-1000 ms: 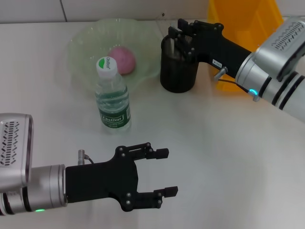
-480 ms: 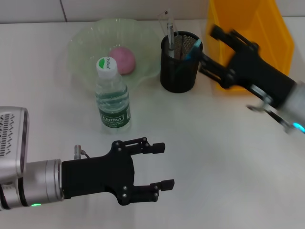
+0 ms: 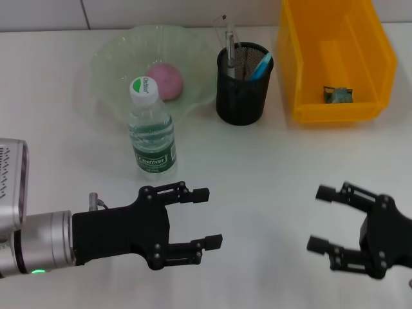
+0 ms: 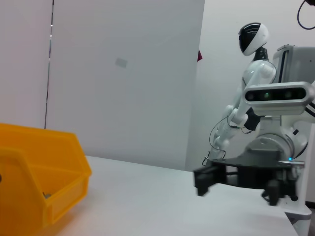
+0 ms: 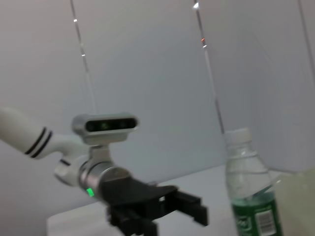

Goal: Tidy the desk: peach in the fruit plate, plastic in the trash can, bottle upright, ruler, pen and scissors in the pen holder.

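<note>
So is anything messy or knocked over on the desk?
Nothing stands out. The peach sits in the fruit plate, the bottle stands upright, the pen holder holds the stationery, and a scrap of plastic lies in the trash can. Both end effectors, left and right, hover open and empty.

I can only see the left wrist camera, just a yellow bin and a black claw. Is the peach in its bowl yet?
Observer: Yes, the peach is lying inside the fruit plate.
Operator: Is the drink lying down?
Observer: No, the bottle stands upright on the desk, just in front of the fruit plate.
Operator: What about the cutting things?
Observer: A light blue handle, most likely the scissors, sticks up out of the pen holder.
</note>
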Available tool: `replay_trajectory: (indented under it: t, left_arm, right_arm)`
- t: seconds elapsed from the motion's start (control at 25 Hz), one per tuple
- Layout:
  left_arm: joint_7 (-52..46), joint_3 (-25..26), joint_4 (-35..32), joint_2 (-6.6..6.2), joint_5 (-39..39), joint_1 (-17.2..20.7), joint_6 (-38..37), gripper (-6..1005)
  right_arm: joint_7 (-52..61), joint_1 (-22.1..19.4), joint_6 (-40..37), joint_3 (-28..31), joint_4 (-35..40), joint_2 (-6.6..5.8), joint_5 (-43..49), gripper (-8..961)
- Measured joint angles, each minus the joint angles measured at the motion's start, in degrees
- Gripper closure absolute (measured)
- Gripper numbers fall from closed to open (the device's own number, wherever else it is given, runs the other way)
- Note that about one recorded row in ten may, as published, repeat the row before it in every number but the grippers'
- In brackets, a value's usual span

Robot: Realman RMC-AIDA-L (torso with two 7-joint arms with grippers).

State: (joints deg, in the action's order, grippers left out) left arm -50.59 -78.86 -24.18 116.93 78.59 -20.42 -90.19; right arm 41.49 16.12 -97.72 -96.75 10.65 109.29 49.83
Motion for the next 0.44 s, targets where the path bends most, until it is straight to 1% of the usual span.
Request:
replay_trajectory:
  t: [0.12,0.44]
  left_arm:
    - [-0.01,-0.01,0.01,0.08,0.00,-0.04,0.17,250]
    - [0.15,-0.07,-0.17,0.40,-0.01,0.51,0.20,250]
  right_arm:
    - [0.01,-0.08,-0.53,0.20,-0.76,-0.01,1.68,121]
    - [0.01,-0.30,0.34,0.20,-0.65,0.29,1.65,118]
